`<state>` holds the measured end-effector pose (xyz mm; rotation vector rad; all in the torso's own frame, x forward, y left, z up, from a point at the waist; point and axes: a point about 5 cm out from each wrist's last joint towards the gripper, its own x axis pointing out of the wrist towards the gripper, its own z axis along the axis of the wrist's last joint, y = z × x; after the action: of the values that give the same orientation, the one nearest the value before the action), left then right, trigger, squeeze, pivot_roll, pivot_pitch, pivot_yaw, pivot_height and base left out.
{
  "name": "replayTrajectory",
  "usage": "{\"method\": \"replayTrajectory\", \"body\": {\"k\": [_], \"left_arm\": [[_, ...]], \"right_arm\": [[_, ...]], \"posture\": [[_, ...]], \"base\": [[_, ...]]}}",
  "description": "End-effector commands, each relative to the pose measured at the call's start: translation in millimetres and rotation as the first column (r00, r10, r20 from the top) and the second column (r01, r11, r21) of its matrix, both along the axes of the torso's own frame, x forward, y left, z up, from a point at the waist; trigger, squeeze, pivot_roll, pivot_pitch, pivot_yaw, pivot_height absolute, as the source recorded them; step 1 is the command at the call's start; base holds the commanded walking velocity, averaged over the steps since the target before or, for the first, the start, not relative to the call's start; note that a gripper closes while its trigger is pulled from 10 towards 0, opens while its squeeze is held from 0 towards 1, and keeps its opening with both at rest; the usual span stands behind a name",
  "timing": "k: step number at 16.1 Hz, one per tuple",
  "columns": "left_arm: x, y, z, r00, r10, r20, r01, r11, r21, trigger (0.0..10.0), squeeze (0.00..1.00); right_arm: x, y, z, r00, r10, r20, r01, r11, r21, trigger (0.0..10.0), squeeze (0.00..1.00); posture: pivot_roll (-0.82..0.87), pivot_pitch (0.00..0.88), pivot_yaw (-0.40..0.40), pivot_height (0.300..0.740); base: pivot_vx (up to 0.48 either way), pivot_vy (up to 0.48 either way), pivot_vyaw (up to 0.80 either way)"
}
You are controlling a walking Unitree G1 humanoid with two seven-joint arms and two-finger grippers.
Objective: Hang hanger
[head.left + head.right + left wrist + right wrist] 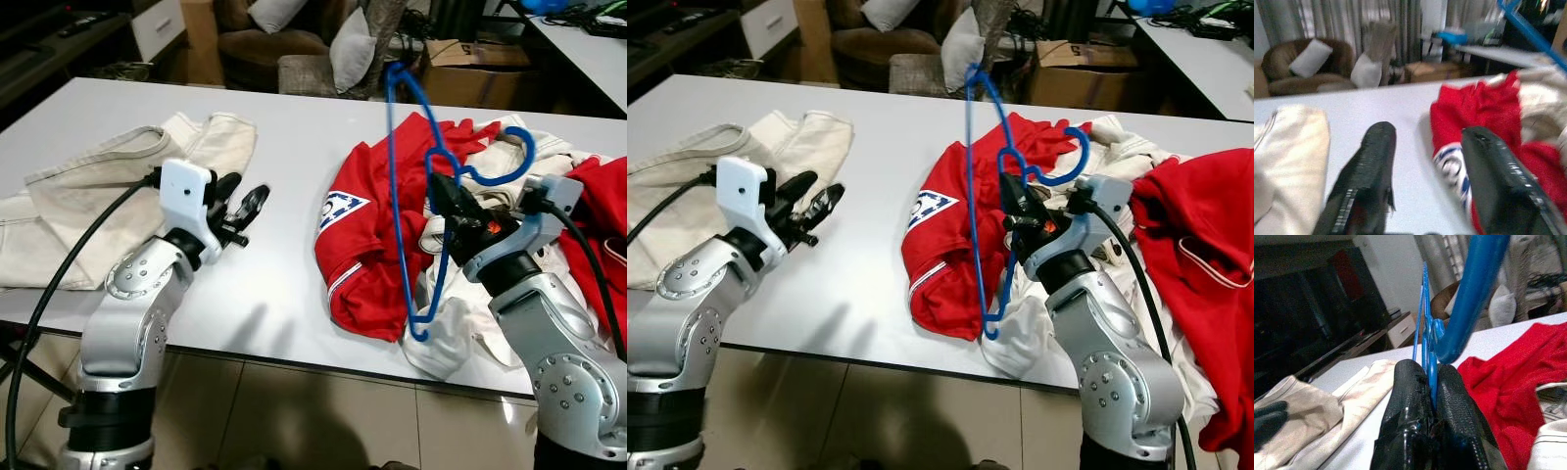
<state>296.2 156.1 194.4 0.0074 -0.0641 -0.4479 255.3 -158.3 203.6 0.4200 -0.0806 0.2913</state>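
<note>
A blue plastic hanger (397, 186) stands tilted above the white table (294, 147), its hook (509, 162) curving toward my right arm. My right gripper (446, 196) is shut on the hanger near its neck; the right wrist view shows the blue bar (1431, 357) pinched between the two black fingers (1405, 401). Under the hanger lies a red shirt (367, 235) with a white and blue patch. My left gripper (243, 208) hovers open over bare table to the left of the red shirt, nothing between its fingers (1369, 166).
A cream garment (118, 186) lies spread at the table's left. White and red clothes (578, 206) are heaped at the right. Beyond the table stand a brown sofa with cushions (294, 39) and a cardboard box (470, 69). The near table edge runs just below both arms.
</note>
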Motion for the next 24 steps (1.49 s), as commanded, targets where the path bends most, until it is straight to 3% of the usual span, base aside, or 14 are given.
{"method": "replayTrajectory", "body": {"k": [1,3,8,10,11,14,18,24], "left_arm": [[-0.2,-3.7,2,1.000,0.004,0.000,-0.004,1.000,-0.003,10.0,1.00],[-3.3,-10.8,-2,1.000,-0.007,-0.014,0.007,1.000,0.008,10.0,1.00],[-9.8,-9.9,-6,0.999,0.039,-0.029,-0.038,0.998,0.041,10.0,1.00],[-12.1,-8.4,-6,0.998,0.063,-0.018,-0.062,0.997,0.039,10.0,0.74],[-14.5,-8.0,-6,0.998,0.063,-0.023,-0.062,0.997,0.038,10.0,0.67],[-16.1,-6.6,-8,0.997,0.068,-0.035,-0.066,0.997,0.042,10.0,0.65],[-14.0,-8.0,-7,0.997,0.067,-0.031,-0.065,0.997,0.049,10.0,0.64],[-11.8,-8.0,-11,0.997,0.075,-0.031,-0.073,0.995,0.062,10.0,0.64]], "right_arm": [[-4.0,-4.2,5,0.998,-0.053,0.028,0.054,0.998,-0.024,10.0,0.00],[-8.0,-8.1,1,0.994,-0.112,0.013,0.113,0.990,-0.088,10.0,0.00],[-10.9,-9.8,-6,0.994,-0.109,-0.001,0.108,0.983,-0.146,10.0,0.00],[-11.6,-12.1,-9,0.987,-0.161,0.002,0.159,0.969,-0.192,10.0,0.00],[-13.2,-12.2,-12,0.986,-0.167,-0.012,0.163,0.970,-0.181,10.0,0.00],[-16.4,-8.8,-14,0.989,-0.147,-0.028,0.141,0.978,-0.157,10.0,0.00],[-18.3,-1.1,-14,0.994,-0.107,0.012,0.107,0.969,-0.221,10.0,0.00],[-17.7,-1.7,-18,0.993,-0.116,0.006,0.115,0.966,-0.231,10.0,0.00]], "posture": [[-0.15,0.000,0.056,0.740],[-0.15,0.000,0.050,0.740],[-0.13,0.000,0.036,0.740],[-0.12,0.000,0.028,0.740],[-0.12,0.000,0.029,0.740],[-0.13,0.000,0.037,0.740],[-0.12,0.000,0.042,0.740],[-0.13,0.000,0.041,0.740]], "base": [[0.000,0.000,0.00],[0.000,0.000,0.00],[0.000,0.000,0.00],[0.000,0.000,0.00],[0.000,0.296,0.00],[0.000,0.309,0.00],[0.000,0.325,0.00],[0.000,0.326,0.00]]}}
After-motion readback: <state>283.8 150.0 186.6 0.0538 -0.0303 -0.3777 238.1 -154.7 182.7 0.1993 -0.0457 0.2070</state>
